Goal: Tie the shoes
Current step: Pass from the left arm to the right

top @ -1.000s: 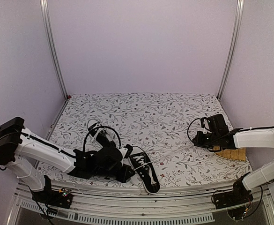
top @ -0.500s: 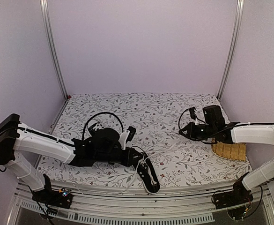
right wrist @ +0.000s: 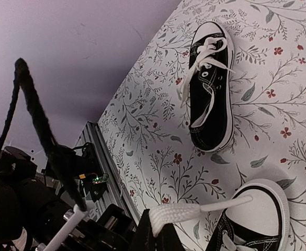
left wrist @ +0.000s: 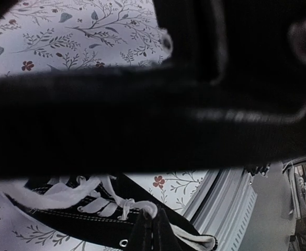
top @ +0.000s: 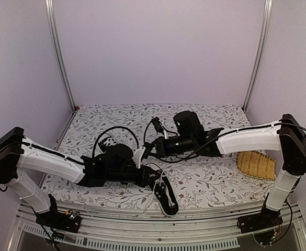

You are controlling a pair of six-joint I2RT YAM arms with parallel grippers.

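At the bench's [top: 205, 194] front edge we see one shoe [top: 166, 196], and our left claw [left wrist: 153, 225] is pinched tight on its white lace [left wrist: 142, 208]. Farther in, around mid-bench, our right claw [right wrist: 157, 232] is clamped on a lace end [right wrist: 184, 210] running from the same shoe. A woven tray [top: 255, 166] lies near the right edge.
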